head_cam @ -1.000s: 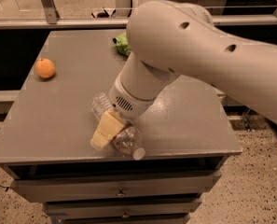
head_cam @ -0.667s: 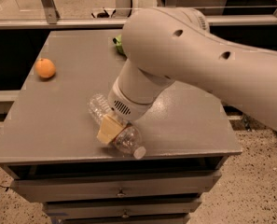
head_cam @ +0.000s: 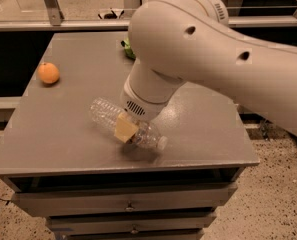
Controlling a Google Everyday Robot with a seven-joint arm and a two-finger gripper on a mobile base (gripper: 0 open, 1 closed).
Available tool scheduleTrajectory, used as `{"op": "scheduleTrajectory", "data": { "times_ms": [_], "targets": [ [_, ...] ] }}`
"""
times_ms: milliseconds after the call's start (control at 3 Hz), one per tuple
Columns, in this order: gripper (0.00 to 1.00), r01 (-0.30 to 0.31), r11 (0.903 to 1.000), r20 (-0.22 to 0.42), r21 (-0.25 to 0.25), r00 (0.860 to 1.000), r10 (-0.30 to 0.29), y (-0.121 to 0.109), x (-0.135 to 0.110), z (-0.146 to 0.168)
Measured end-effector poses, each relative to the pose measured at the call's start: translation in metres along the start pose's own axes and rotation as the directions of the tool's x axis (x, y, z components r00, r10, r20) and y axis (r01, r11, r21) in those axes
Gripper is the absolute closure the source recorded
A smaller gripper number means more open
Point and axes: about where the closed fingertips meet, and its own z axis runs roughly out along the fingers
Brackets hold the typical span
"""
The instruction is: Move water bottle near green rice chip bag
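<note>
The water bottle point(head_cam: 108, 115) is clear and ribbed with a white cap point(head_cam: 163, 143). It lies tilted near the table's front middle, cap toward the front right. My gripper point(head_cam: 128, 131) is closed around the bottle's middle, with a tan finger pad point(head_cam: 124, 128) across it. A shadow under the bottle shows it is slightly off the table. The green rice chip bag point(head_cam: 127, 48) shows only as a small green edge at the back of the table. My big white arm hides most of it.
A small orange fruit point(head_cam: 48, 73) sits at the table's left side. The grey table point(head_cam: 68, 144) has drawers below its front edge. A glass railing runs behind the table. The speckled floor lies to the right.
The gripper and the bottle have shifted a little toward the back right. The bottle's cap is farther from the front edge. The orange has not moved.
</note>
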Motion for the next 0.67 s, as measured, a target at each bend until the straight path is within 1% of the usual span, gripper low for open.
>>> {"op": "scheduleTrajectory", "data": {
  "times_ms": [333,667],
  "targets": [
    [1.00,0.055,0.9979,0.010,0.034,0.998,-0.055,-0.022,0.009,-0.008],
    [1.00,0.110,0.9926,0.025,0.052,0.993,-0.111,-0.057,0.034,-0.025]
  ]
}}
